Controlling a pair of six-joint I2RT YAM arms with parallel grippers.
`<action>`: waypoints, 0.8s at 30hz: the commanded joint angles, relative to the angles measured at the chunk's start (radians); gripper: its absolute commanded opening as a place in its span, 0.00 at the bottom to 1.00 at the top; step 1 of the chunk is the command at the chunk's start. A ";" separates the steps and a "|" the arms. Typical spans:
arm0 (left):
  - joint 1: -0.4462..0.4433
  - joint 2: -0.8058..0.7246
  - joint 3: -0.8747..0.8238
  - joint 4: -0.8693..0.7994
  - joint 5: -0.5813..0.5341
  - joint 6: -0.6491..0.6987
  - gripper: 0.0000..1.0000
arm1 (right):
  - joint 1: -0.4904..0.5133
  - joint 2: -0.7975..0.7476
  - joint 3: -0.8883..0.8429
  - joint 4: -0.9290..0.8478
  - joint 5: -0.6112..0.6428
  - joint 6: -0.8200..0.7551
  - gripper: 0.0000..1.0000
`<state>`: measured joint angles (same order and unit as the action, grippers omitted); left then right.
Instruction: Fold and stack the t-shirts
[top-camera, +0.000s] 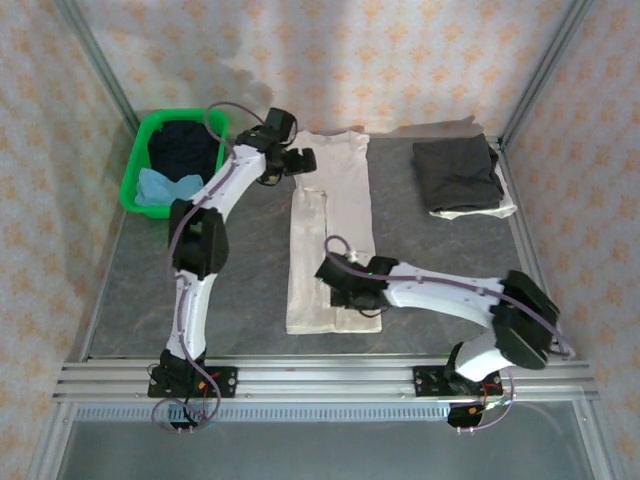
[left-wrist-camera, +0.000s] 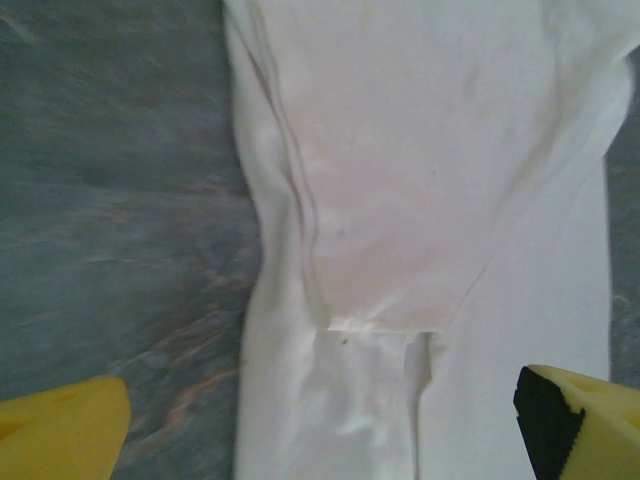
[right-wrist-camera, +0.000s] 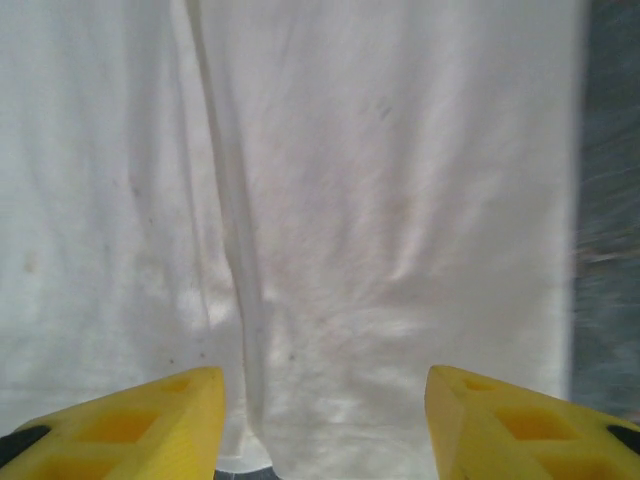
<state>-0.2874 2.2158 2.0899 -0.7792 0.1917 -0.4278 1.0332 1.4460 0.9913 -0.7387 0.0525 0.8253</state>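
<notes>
While off-white t-shirt (top-camera: 335, 215) is lying as long folded strip right of green basket (top-camera: 128, 190), left gripper (left-wrist-camera: 320, 425) is hovering at strip end nearest basket, jaws wide apart, empty. Right gripper (right-wrist-camera: 325, 420) is hovering at end farthest from basket, jaws apart, empty. Risk, I am judging: jaws pinching top layer only, side folds springing open.

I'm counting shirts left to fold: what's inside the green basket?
The green basket holds a dark navy shirt and a crumpled light blue shirt. Whatever lies beneath them is covered, so more cannot be ruled out.
</notes>
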 joint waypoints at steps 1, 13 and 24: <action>0.005 -0.196 -0.248 0.039 -0.083 0.010 1.00 | -0.081 -0.103 -0.076 -0.110 0.113 -0.016 0.56; -0.367 -0.921 -1.352 0.267 -0.139 -0.340 0.82 | -0.148 -0.127 -0.310 0.097 -0.155 0.000 0.56; -0.621 -0.988 -1.556 0.438 -0.119 -0.563 0.73 | -0.135 -0.147 -0.395 0.180 -0.229 0.048 0.52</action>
<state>-0.8753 1.2190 0.5568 -0.4412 0.0929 -0.9005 0.8856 1.3098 0.6167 -0.5816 -0.1490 0.8436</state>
